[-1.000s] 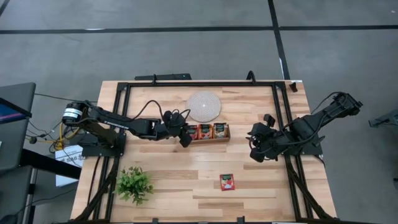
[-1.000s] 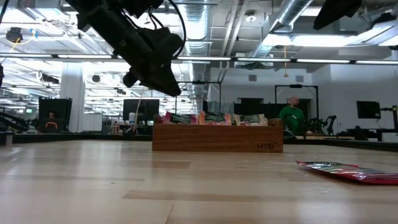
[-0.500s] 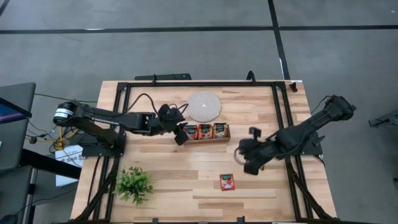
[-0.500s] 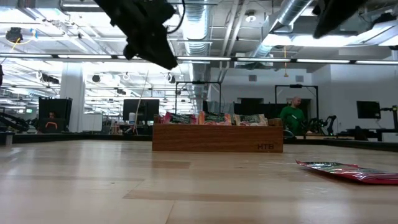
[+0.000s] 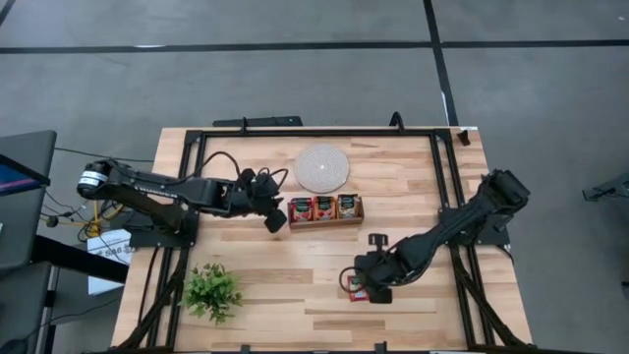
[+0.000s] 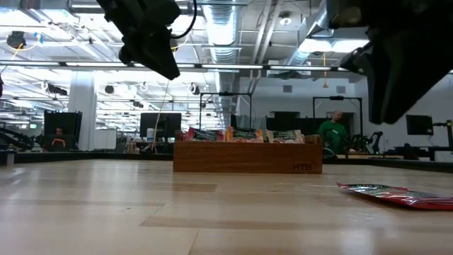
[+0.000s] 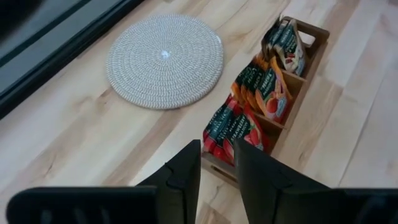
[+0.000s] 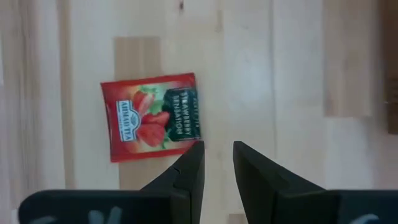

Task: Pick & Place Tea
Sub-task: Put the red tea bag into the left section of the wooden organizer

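Observation:
One red tea sachet (image 8: 152, 117) with a strawberry print lies flat on the wooden table near its front edge, also seen in the low view (image 6: 396, 195). My right gripper (image 8: 218, 155) hangs above the table beside the sachet's corner, pointing steeply down, its fingers a little apart with nothing between them. More tea sachets (image 7: 267, 93) stand on edge in the compartments of the brown wooden tray (image 5: 325, 220). My left gripper (image 7: 217, 163) hovers raised just off the tray's left end (image 5: 274, 220), narrowly open and holding nothing.
A round pale woven mat (image 5: 322, 168) lies behind the tray. A small green plant (image 5: 211, 291) stands at the near left. A black frame (image 5: 187, 147) runs along the table's edges. Bare wood lies between the tray and the loose sachet.
My right gripper has swung down and toward the table's near-left, from beside the right frame to just over the loose sachet, tipping to point more steeply down. My left gripper has risen and drawn back from the tray toward the table's left.

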{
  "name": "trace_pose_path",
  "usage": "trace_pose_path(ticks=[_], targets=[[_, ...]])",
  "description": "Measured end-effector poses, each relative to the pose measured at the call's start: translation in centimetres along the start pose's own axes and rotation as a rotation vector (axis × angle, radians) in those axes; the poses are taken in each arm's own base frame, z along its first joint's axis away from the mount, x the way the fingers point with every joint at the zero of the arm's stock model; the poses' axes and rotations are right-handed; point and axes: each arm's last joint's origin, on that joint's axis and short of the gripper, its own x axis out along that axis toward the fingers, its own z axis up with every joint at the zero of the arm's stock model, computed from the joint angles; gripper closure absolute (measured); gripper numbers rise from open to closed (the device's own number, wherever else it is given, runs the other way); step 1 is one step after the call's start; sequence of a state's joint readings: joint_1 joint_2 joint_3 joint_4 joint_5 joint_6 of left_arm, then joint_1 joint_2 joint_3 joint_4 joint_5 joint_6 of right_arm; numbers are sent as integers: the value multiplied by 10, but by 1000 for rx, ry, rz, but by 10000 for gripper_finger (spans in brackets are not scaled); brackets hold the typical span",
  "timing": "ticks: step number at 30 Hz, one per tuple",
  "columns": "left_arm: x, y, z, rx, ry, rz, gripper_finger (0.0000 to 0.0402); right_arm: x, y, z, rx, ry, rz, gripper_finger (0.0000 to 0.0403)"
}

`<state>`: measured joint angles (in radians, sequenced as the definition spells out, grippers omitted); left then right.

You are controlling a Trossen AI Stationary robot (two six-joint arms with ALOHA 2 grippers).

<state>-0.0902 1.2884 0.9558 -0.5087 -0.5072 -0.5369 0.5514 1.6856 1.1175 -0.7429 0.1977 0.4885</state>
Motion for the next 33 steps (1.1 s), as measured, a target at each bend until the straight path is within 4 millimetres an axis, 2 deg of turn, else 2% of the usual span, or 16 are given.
trace_pose_path(ticks=[15, 21, 33], targets=[[-1, -1, -3, 19, 16, 6, 312, 43, 6, 0, 11, 148, 81, 326], [-1, -1, -3, 29, 17, 5, 312, 48, 7, 0, -14, 149, 82, 326], [-1, -1, -3, 33, 15, 5, 312, 58, -5, -2, -2, 146, 77, 326]])
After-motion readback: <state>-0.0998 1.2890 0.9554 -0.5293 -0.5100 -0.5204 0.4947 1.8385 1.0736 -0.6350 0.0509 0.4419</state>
